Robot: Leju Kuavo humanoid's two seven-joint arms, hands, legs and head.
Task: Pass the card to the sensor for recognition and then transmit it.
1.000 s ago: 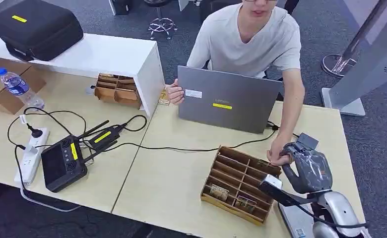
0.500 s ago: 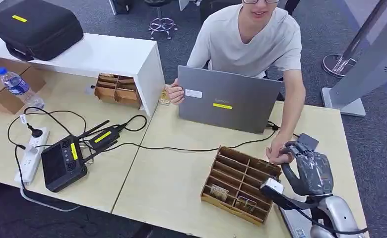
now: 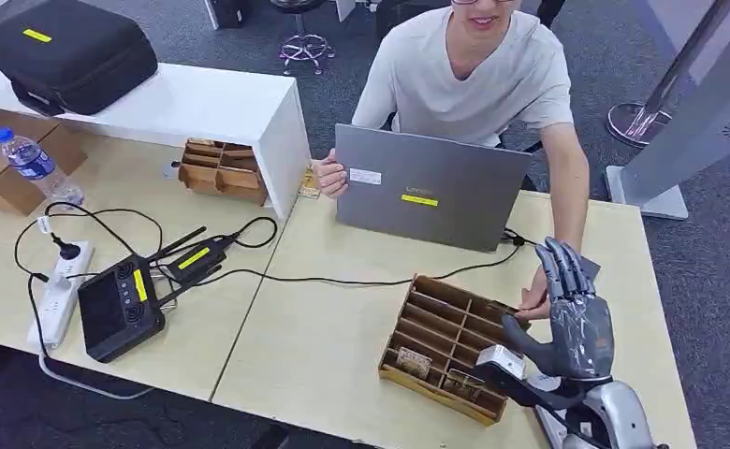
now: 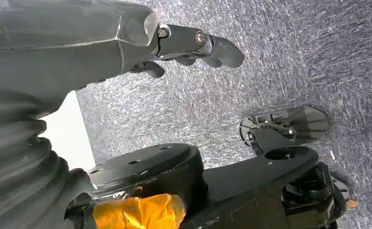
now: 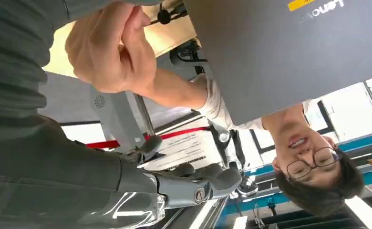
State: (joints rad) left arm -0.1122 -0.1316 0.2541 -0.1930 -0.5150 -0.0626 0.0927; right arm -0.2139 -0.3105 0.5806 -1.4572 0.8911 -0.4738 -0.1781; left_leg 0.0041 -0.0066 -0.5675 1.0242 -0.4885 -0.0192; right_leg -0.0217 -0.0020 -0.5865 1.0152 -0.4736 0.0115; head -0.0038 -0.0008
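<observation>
Right hand (image 3: 575, 323) is over the tabletop's (image 3: 324, 346) right edge, just past the wooden divider tray (image 3: 441, 341). Its fingers are straight, pointing away from the robot and holding nothing. The card can't be made out, so its long axis and heading can't be read. The person's hand (image 3: 532, 301) is right beside the robot's; can't tell if it holds the card. The right wrist view shows that person's hand (image 5: 110, 47) curled, close above the robot's thumb, with the laptop (image 5: 289, 52) behind. Left hand (image 4: 184, 40) hangs over carpet, fingers loose, holding nothing.
</observation>
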